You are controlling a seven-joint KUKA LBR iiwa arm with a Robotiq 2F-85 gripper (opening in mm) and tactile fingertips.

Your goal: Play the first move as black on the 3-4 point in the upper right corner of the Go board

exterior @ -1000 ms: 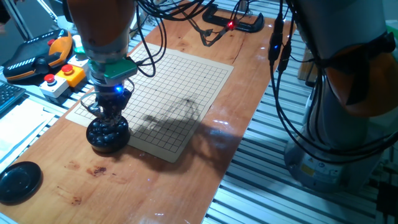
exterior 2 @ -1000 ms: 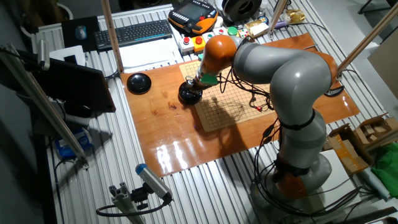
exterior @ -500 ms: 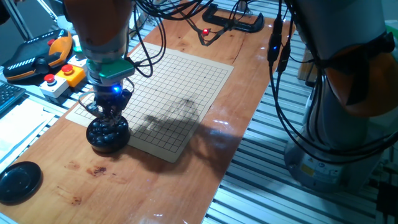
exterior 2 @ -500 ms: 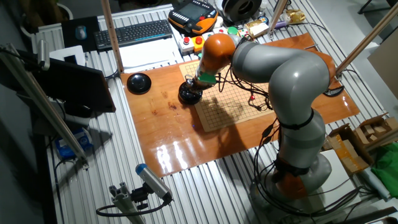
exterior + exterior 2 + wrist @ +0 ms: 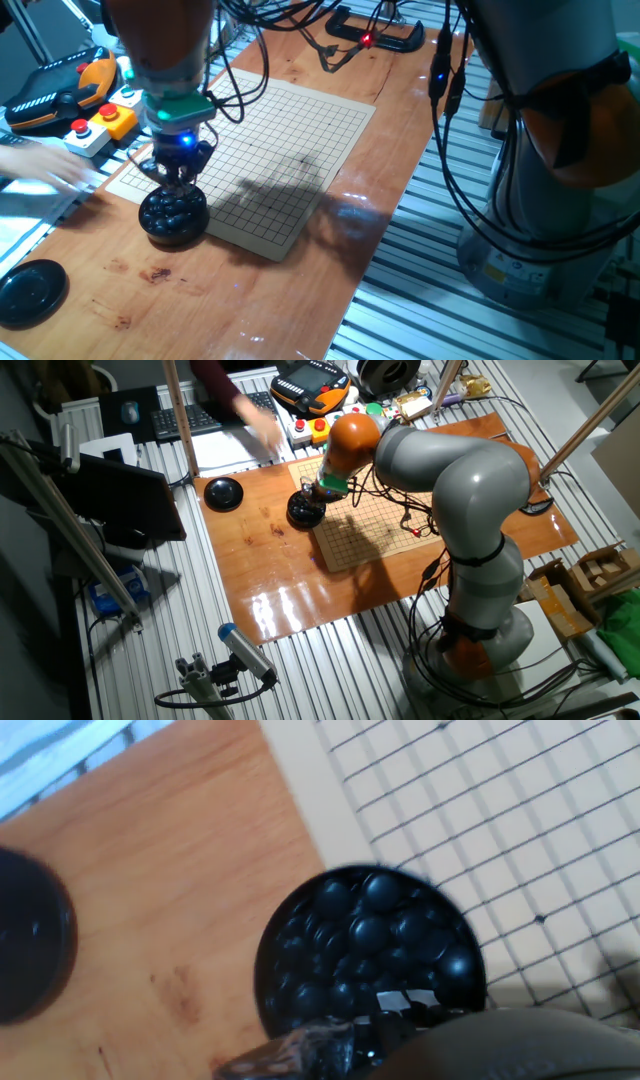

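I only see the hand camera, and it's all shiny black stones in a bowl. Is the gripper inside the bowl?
Observer: It is right over it. In one fixed view the gripper hangs over the bowl, with its fingertips down near the stones. I cannot tell if it holds one.
Operator: Are there any stones on the board?
Observer: None that I can see. The Go board shows only grid lines and the arm's shadow.
Operator: Is anybody close by?
Observer: Yes, a blurred person's hand reaches in near the button box.
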